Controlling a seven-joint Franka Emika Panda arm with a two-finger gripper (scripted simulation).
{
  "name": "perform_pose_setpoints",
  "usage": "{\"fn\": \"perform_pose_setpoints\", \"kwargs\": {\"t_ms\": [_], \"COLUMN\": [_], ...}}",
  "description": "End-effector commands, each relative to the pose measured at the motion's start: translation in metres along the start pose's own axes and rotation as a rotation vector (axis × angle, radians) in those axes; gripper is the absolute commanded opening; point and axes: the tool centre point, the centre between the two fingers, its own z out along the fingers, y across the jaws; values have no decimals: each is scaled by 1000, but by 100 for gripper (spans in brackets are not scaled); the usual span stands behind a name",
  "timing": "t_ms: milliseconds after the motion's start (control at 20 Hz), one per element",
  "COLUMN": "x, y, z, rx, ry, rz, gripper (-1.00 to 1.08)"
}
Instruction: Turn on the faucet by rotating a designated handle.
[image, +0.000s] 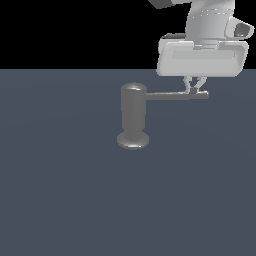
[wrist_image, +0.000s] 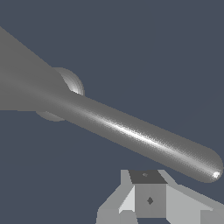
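The faucet is a dull grey upright cylinder on a round disc base, standing mid-scene in the exterior view. Its handle, a thin grey rod, sticks out level toward the exterior view's right. My gripper hangs over the rod's outer end, fingertips down at the rod near its tip. In the wrist view the handle runs diagonally across the picture from the faucet. The gripper sits just beside the rod, its fingers pressed together with nothing between them. Whether it touches the rod I cannot tell.
A flat dark blue-grey floor spreads all around the faucet. The white arm and wrist housing hang above the handle's outer end.
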Motion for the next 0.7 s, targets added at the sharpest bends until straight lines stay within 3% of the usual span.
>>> {"fn": "perform_pose_setpoints", "kwargs": {"t_ms": [0, 650], "x": [4, 34], "y": [9, 38], "z": [8, 11], "rx": [0, 1], "ry": [-12, -19], "rz": [6, 15], "gripper": [-100, -100]}}
